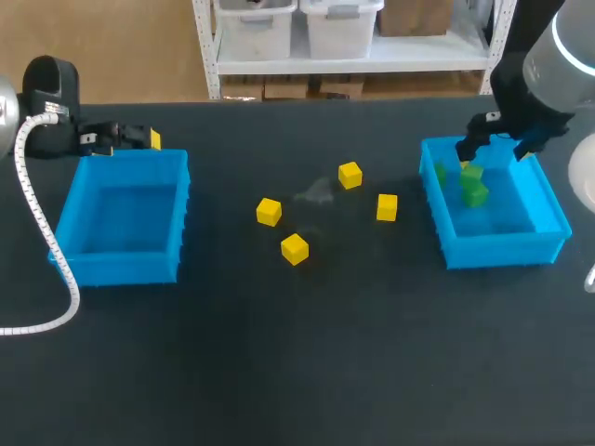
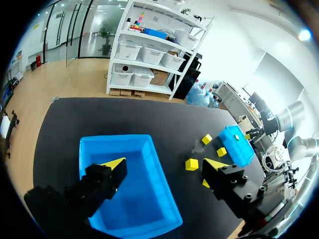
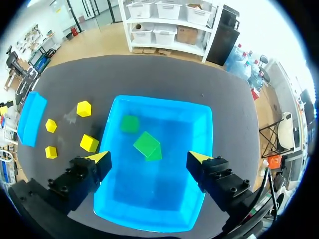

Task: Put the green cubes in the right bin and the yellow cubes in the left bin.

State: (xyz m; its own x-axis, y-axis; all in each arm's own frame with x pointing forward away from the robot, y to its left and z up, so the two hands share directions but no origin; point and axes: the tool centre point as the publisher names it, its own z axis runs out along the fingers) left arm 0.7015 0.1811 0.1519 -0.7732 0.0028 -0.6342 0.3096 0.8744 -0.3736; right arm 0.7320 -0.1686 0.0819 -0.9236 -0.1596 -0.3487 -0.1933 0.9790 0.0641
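Three green cubes lie inside the right bin (image 1: 502, 249), a blue open box near the table's (image 1: 297, 372) right edge. The flat green cube (image 3: 130, 123) sits by the bin's left wall, towards its far left corner. The tilted green cube (image 3: 148, 144) is just beside it, nearer the bin's middle. The right gripper (image 3: 148, 158) hangs above this bin near its far edge, its fingers spread wide with nothing between them. Four yellow cubes rest on the middle of the table, between the two bins and apart from one another: the far yellow cube (image 1: 350, 175), the right yellow cube (image 1: 387, 207) closest to the right bin, the left yellow cube (image 1: 269, 212), and the near yellow cube (image 1: 295, 248). The left bin (image 1: 121, 265), also blue, stands near the table's left edge. The left gripper (image 2: 164, 163) is over that bin's far edge, fingers parted and holding nothing.
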